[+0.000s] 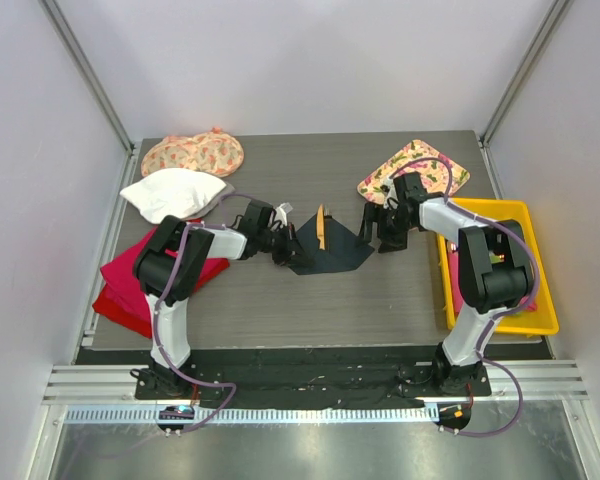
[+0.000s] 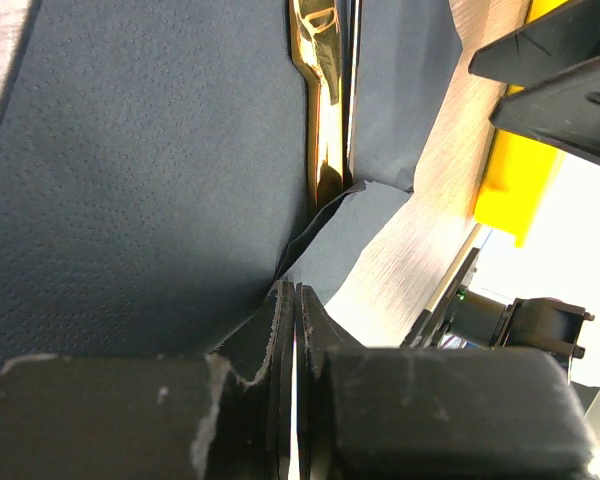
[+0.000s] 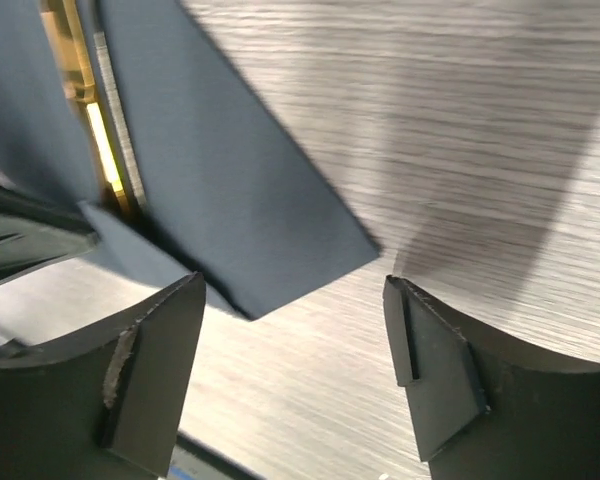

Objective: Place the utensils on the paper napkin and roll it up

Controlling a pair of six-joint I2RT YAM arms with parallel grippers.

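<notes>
The dark navy paper napkin lies mid-table, with the tan-orange utensils along a crease near its middle. My left gripper is at the napkin's left edge, shut on a raised fold of it. In the left wrist view the shut jaws pinch the napkin, and the gold utensils lie beyond them. My right gripper is open and empty at the napkin's right corner. In the right wrist view the gripper hovers just off the napkin corner, with the utensils at upper left.
A yellow bin stands at the right edge. A floral cloth lies behind the right gripper, one more floral cloth at back left, a white cloth and a red cloth by the left arm.
</notes>
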